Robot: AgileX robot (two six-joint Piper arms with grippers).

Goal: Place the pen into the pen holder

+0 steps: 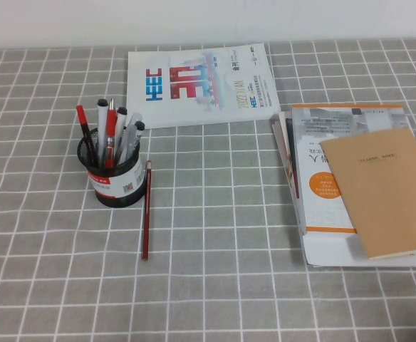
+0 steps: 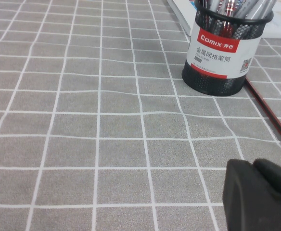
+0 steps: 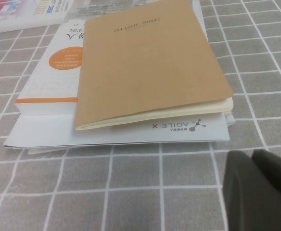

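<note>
Grey-checked tabletop (image 1: 215, 235): pen (image 1: 111, 142) looks already in pen holder (image 1: 114, 178), I just keep left hand (image 2: 261, 195) and right hand (image 3: 261, 190) parked near me, well away from holder, both grippers shut and empty.

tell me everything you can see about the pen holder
The pen holder is a small round cup of black metal mesh, upright on the grey checked tablecloth, left of centre. A red and white label band wraps its lower part. Several pens stand in it, one of them red. A thin dark red pencil lies against its base. The left gripper hovers nearby, the right gripper beside the book stack; neither touches the holder.
</note>
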